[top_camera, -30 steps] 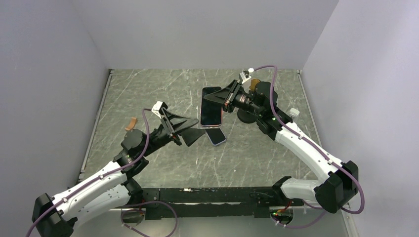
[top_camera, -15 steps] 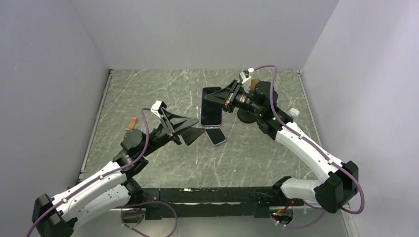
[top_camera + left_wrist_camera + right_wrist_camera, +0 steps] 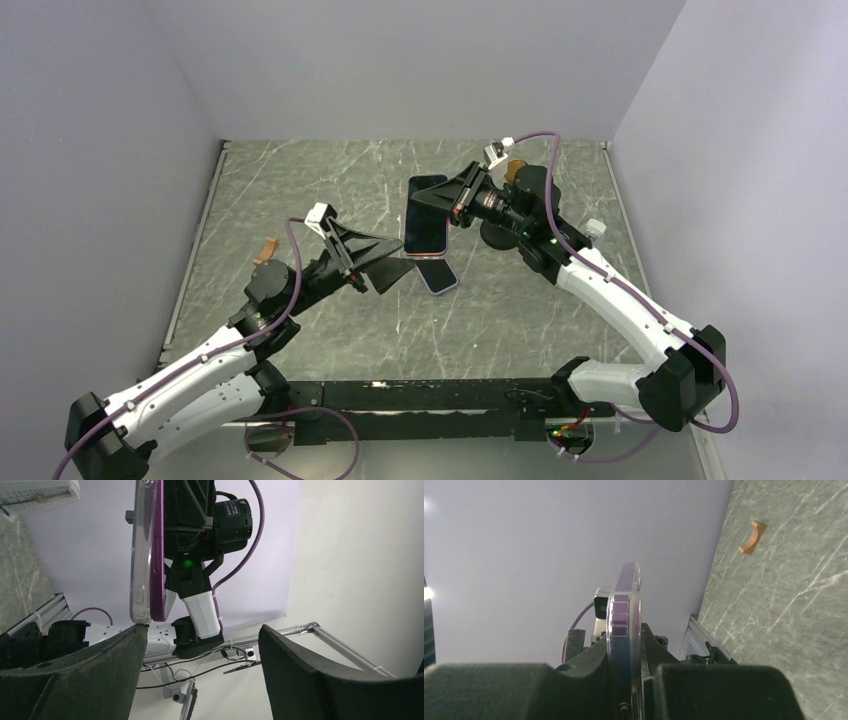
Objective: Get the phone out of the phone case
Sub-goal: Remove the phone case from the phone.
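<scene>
Above the grey veined table [image 3: 300,190], the slim purple-edged phone [image 3: 424,215] sits inside its clear rounded phone case [image 3: 139,555], held aloft in the clamped right gripper [image 3: 626,680], the left gripper [image 3: 202,635] spread wide at its lower corner, a second phone [image 3: 438,275] lying flat beneath.

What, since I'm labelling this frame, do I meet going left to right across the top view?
Orange piece → left gripper → phone → right gripper. The darker phone overlaps the held one, so it is left out.
</scene>
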### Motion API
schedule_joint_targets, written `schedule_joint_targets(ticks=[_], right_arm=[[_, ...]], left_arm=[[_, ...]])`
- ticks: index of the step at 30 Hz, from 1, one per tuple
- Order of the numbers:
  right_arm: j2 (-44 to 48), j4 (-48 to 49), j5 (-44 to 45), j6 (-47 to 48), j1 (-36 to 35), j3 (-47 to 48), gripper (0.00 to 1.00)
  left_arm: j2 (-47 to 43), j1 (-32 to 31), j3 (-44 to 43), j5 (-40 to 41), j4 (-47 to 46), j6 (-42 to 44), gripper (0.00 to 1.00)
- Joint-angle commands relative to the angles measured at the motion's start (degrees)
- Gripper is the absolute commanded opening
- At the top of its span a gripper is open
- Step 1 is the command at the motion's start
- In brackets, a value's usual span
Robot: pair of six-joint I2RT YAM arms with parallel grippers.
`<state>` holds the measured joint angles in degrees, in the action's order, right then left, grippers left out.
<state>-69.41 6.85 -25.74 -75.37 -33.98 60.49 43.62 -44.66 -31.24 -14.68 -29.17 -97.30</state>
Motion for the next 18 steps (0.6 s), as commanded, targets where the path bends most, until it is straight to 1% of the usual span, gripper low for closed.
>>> schedule_joint_targets(ticks=[1,7,9,14,16,18], right_arm=[[0.86,1.06,-1.66,0.89,-1.37,2.41,0.0],[0.46,0.5,-1.64,1.31,-1.67,3.33,0.0],[0.46,1.31,-1.68,0.69,-1.93,3.06,0.0],[0.9,2.81,-1.01,-1.93,-2.19,2.63,0.0],[1.18,0.67,0.06,-2.82,-2.23,3.29,0.0],[1.62,-3.63,2.26,-3.49,-2.28,4.23,0.0]], left_arm=[[-3.15,0.54,-1.06,4.77,-3.06,1.61,0.84],[-3.51,0.54,-2.2,4.39,-1.8,2.3,0.83],[-3.18,0.49,-3.19,3.88,-0.12,2.74,0.83],[-2.14,0.54,-3.12,2.23,-1.0,3.13,0.83],[-2.68,0.53,-4.59,1.24,2.84,6.12,0.84],[-3.48,0.5,-7.99,0.27,10.39,12.31,0.86]])
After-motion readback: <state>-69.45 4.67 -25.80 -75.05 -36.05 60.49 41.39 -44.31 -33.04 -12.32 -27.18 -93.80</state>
